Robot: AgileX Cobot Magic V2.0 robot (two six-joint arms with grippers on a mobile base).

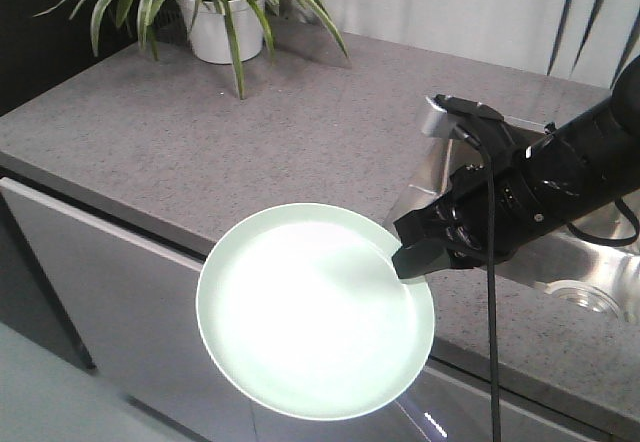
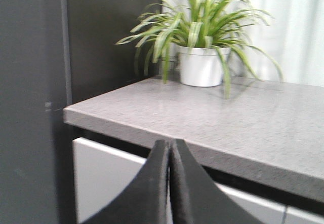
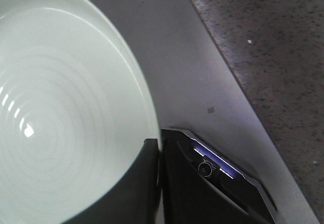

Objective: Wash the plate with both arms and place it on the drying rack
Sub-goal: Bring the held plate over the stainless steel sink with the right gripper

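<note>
The right arm [image 1: 565,172] enters from the right edge of the front view and slants down and left. The right gripper [image 1: 418,254] is clamped on the right rim of the pale mint-green plate [image 1: 310,312], which sits face-up at lower centre over the countertop's [image 1: 200,132] front edge. In the right wrist view, the rim is pinched between 2 dark fingers [image 3: 136,188]. The left gripper [image 2: 170,148], at bottom centre of its view, has its 2 fingers pressed together on nothing and faces a potted plant [image 2: 202,46].
</note>
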